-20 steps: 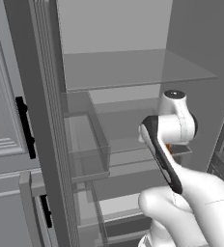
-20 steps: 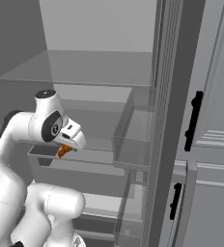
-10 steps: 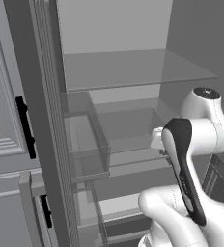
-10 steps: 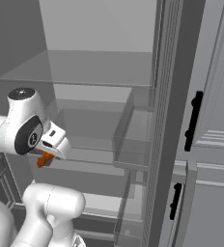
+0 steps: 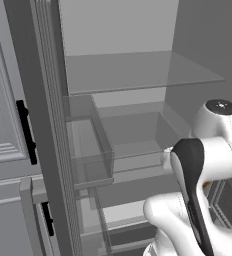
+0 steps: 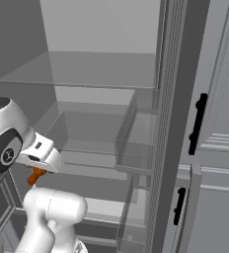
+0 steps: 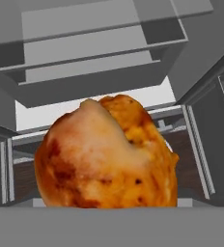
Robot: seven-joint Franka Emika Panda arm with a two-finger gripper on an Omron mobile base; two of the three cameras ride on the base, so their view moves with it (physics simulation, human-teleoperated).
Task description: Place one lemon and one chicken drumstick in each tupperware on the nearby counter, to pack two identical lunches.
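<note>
The chicken drumstick (image 7: 106, 154) is showing close up in the hand view as a lumpy, rounded mass with a mottled golden-brown and orange roasted skin, a paler patch across its top and darker reddish spots low on its left. In the right base view it is peeking out as a small orange piece (image 6: 36, 174) just below the gripper (image 6: 37, 165), which is grasping it with the jaws standing wide around it. No writing is showing anywhere. Behind, an open fridge is offering smooth, translucent grey glass shelves (image 5: 138, 70) and a clear boxy door bin (image 5: 88, 145) on the left, beside matte grey panelled doors with slim black handles (image 6: 197, 123)
</note>
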